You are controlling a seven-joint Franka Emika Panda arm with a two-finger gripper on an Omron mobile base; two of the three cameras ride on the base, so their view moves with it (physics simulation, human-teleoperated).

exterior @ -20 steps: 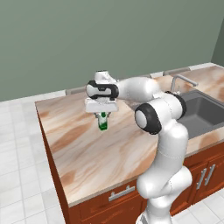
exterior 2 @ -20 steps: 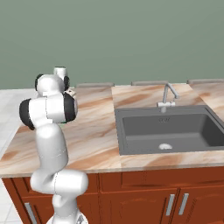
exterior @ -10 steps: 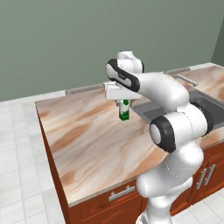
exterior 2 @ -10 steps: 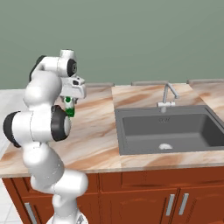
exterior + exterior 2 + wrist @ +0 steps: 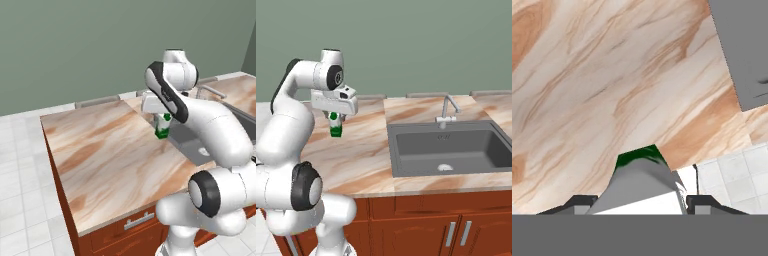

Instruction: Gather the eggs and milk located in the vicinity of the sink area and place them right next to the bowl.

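Gripper (image 5: 334, 121) pinching the milk (image 5: 335, 127) from above, fingers pointing down, carton hanging upright w/ green end lowest, lifted clear of the counter (image 5: 361, 150). In left base view the gripper (image 5: 163, 121) and milk (image 5: 162, 128) sit just under the white hand block, over the counter (image 5: 100, 155) strip near the sink (image 5: 192, 145) edge. Hand view: milk (image 5: 643, 182) wedged between the two finger tips (image 5: 579, 202), one dark tip each side, white body w/ green end toward the counter (image 5: 602, 80) below. Sink (image 5: 451, 147) lies off to one side of the gripper, not under it; dark grey basin, round drain, silver tap (image 5: 448, 111) at its back rim. In hand view a grey sink (image 5: 744, 45) corner shows top right, white floor tiles (image 5: 732, 180) lower right past the counter edge. Below the counter front: red-brown cabinet doors (image 5: 456, 225) w/ metal handles. Green wall (image 5: 406, 45) behind.
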